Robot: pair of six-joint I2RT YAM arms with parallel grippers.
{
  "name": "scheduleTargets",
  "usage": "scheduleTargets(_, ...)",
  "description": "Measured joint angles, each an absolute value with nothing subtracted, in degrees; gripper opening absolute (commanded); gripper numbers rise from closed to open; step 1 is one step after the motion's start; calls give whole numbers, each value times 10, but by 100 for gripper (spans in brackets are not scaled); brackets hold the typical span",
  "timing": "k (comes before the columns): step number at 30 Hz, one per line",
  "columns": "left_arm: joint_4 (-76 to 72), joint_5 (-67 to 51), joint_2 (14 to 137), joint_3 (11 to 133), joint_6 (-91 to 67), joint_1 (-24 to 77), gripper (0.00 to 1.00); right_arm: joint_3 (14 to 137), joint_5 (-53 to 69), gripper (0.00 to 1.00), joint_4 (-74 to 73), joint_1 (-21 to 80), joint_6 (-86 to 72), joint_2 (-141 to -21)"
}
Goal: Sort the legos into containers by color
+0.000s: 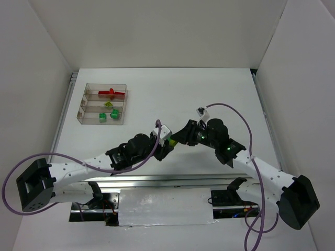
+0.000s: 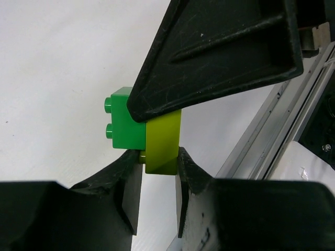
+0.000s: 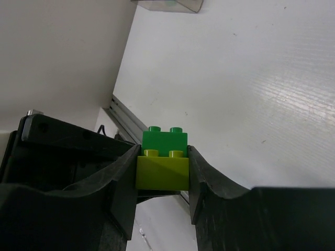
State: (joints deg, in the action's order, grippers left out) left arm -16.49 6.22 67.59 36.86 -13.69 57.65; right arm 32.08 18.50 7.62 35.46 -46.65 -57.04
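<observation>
- Currently both arms meet over the middle of the worktop [image 1: 209, 94], their gripper tips together on one pair of joined legos held up off the surface.
- That pair is a yellow-green brick [image 2: 163, 141] with a dark green brick [image 2: 125, 123] pressed onto its studs. From overhead only a speck of yellow-green shows between the two black tips.
- The left gripper [image 2: 159, 157] is easing open on the yellow-green brick. Its two fingers are still around the lower end of that brick, one pad on each face.
- In the left wrist view the dark green brick sticks out to the side, clear of the left fingers, with its own two studs pointing away from the yellow-green one.
- The right gripper [image 3: 162, 157] has its jaws drawn in on the same yellow-green brick, a pad against each side wall and no gap to be seen. Its fingertips reach about level with the base of the dark green brick beyond.
- In the left wrist view a broad right finger [image 2: 220, 52] lies across the seam where the two bricks join.
- The containers [image 1: 82, 102] sit at the far left of the worktop, well apart from both arms.
- Red legos [image 1: 111, 93] lie in the farthest compartment, a yellow-green piece [image 1: 109, 104] in the middle one, and green pieces [image 1: 102, 117] in the nearest.
</observation>
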Motion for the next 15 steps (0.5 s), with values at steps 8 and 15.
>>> scheduleTargets(8, -92, 87, 670, 426, -158, 579, 100, 292, 237, 0, 109, 331, -418, -511)
scheduleTargets(15, 41, 53, 578, 521, -169, 572, 99, 271, 409, 0, 131, 231, -319, -428)
